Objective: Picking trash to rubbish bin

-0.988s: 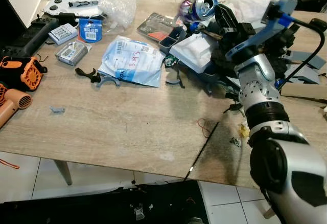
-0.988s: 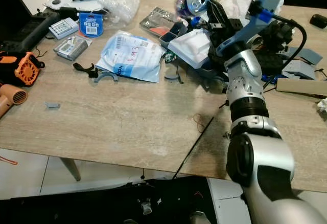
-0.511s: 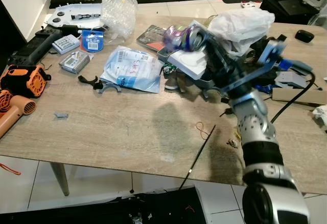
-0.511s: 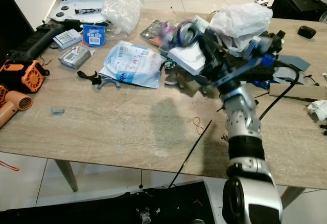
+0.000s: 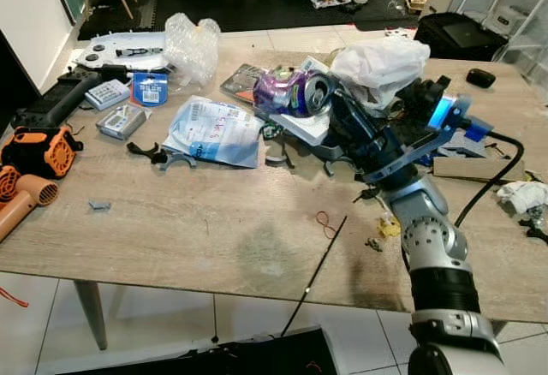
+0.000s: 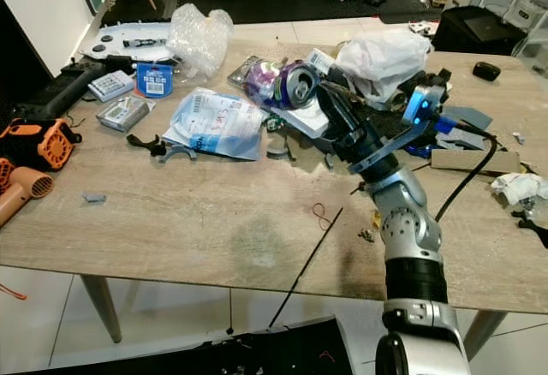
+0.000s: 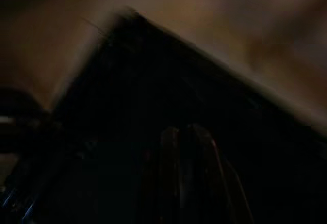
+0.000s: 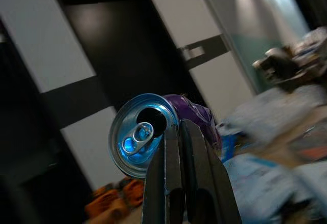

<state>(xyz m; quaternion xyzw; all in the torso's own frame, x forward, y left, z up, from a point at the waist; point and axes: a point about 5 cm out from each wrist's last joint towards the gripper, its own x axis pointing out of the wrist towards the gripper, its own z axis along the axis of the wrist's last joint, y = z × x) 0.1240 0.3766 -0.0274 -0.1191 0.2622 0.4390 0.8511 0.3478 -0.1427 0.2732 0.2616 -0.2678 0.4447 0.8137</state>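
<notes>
A crushed purple drink can (image 5: 289, 92) with a silver top hangs above the clutter at the back of the wooden table (image 5: 197, 221). My right gripper (image 5: 329, 106) is shut on the can's rim, and the arm reaches forward and left from the right side. In the right wrist view the two black fingers (image 8: 176, 183) lie pressed together on the edge of the can (image 8: 145, 132), whose open top faces the camera. The left wrist view is very dark and blurred, and little can be made out there.
Under and around the can lie a white plastic bag (image 5: 377, 58), a white box (image 5: 310, 127), a blue and white mailer (image 5: 214, 128) and bubble wrap (image 5: 190, 43). An orange fan (image 5: 38, 144) sits at the left edge. A black rod (image 5: 313, 272) overhangs the front edge near a red rubber band (image 5: 325, 221).
The whole view has pulled back and tilted up. The right gripper has carried the can a little leftward, still over the clutter, with its grip unchanged.
</notes>
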